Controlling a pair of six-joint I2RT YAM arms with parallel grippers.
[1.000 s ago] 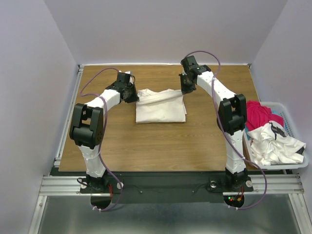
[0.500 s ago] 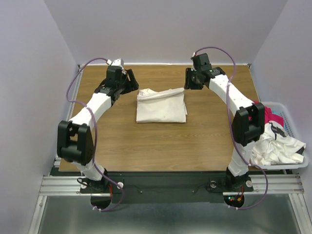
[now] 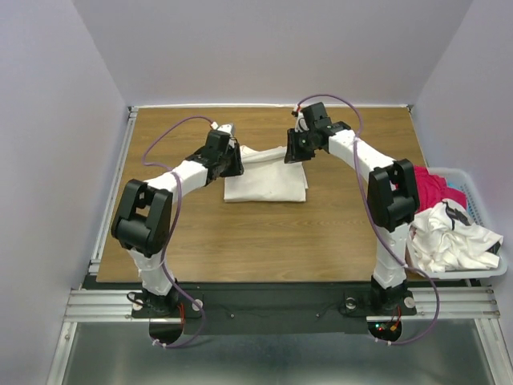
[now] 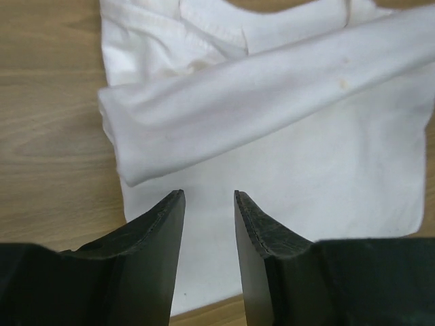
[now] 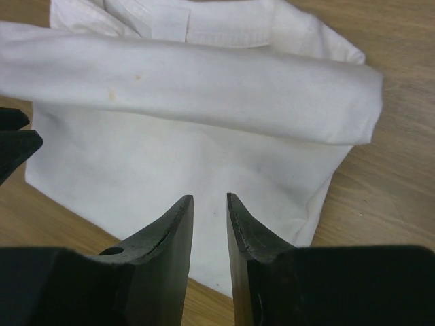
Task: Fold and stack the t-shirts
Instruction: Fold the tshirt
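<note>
Off-white t-shirt [image 3: 264, 180] lies folded mid-desk [image 3: 240, 241], with a rolled fold across its collar end. Left tool [image 4: 209, 197] is over its far-left corner and right tool [image 5: 209, 198] over its far-right. Both have fingers slightly apart, gripping nothing. Magenta tee [image 3: 423, 188] and marked white tee [image 3: 453, 237] are in the basket [image 3: 453, 171].

A folded off-white t-shirt [image 3: 264, 180] lies on the wooden table [image 3: 264, 241], toward its far side.

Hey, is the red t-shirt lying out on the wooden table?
No, the red t-shirt is bunched up inside the white basket on the right.
</note>
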